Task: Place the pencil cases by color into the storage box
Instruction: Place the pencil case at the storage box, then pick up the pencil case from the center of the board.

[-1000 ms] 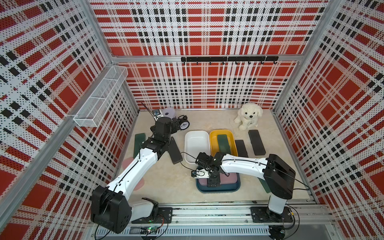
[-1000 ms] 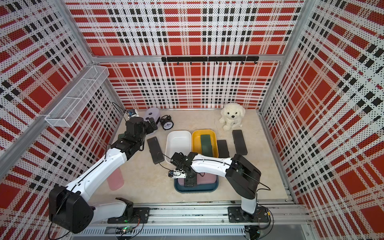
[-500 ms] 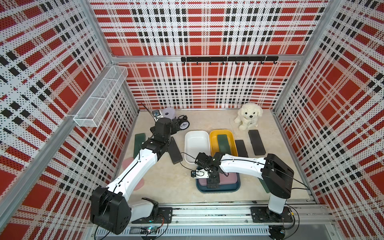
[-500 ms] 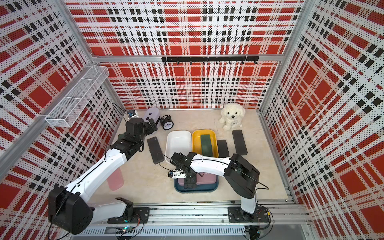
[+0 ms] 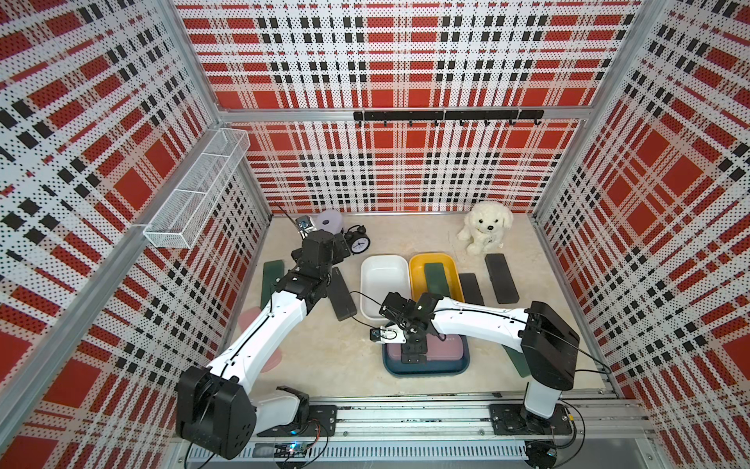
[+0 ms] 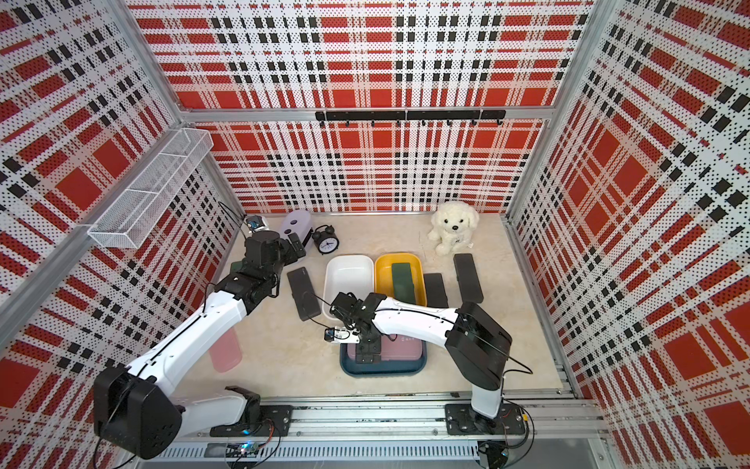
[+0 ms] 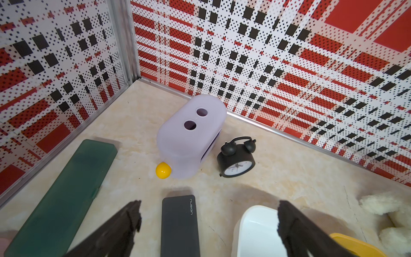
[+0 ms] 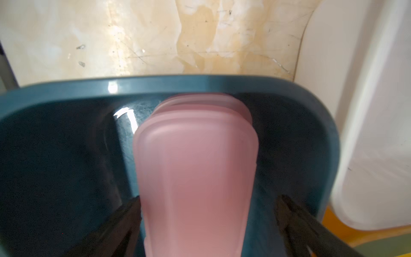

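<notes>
Back-left corner of the tabletop (image 5: pixel 324 345): lilac rounded box (image 7: pixel 191 135), two round holes on top, close to the back wall. Small yellow ball (image 7: pixel 163 170) touches one end of it. Black twin-bell alarm clock (image 7: pixel 236 160) just beside the box, white dial showing. White plush dog (image 5: pixel 485 231) sits near the back-right corner, well apart from those. White wire basket (image 5: pixel 199 191) hangs on the left wall, black hook rail (image 5: pixel 446 115) on the back wall. Walls are perforated red/black/white plaid panels.

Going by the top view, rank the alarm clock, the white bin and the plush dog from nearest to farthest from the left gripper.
1. The alarm clock, at the back, just beside the left gripper.
2. The white bin, toward the middle of the table.
3. The plush dog, at the back on the right side.
</notes>
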You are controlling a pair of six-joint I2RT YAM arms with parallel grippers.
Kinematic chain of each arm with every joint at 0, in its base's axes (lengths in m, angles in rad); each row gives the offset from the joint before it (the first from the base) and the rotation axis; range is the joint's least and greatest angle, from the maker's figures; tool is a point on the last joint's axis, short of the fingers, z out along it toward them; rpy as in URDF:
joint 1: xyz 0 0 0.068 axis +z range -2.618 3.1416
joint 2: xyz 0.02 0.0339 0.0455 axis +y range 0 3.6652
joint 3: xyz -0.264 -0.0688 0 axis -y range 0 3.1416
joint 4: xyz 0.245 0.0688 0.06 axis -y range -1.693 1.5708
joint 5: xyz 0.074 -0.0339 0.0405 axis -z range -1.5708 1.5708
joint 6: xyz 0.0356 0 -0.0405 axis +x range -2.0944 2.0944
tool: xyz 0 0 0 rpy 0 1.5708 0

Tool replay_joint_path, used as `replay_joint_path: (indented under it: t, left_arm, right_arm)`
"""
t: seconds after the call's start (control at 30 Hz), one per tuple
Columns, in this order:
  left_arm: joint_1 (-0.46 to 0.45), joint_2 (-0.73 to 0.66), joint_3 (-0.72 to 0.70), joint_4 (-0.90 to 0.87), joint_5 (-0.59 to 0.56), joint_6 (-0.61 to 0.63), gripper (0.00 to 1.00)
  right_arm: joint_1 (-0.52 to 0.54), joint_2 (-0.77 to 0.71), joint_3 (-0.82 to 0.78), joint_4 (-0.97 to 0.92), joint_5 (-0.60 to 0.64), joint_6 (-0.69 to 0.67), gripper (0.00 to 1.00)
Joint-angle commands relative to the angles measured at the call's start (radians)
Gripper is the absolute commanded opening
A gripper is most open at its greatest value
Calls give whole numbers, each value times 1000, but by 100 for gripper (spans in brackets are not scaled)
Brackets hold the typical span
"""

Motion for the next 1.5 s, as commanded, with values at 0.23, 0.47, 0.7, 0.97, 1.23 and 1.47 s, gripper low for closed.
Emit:
replay_joint_path:
  t: [0.23, 0.47, 0.7, 0.97, 1.23, 1.47]
  left_arm:
    - [36, 7, -8, -53, -27, -31, 99]
    - [108, 34, 4, -157, -19, -78, 99]
    - [212, 36, -40, -211, 58, -99, 99]
    - [239, 97, -41, -200, 158, -89, 99]
    - [131, 247, -21, -227, 142, -134, 99]
    - [97, 351, -8, -228, 159, -170, 99]
  right_arm:
    - [7, -108, 15, 21, -41, -33, 100]
    - [0, -162, -7, 127, -46, -58, 100]
    - [-50, -166, -41, 244, -77, -53, 100]
    - [-110, -182, -66, 331, -93, -1, 100]
    - [-194, -220, -62, 387, -11, 116, 100]
    - [-242, -254, -75, 408, 7, 155, 100]
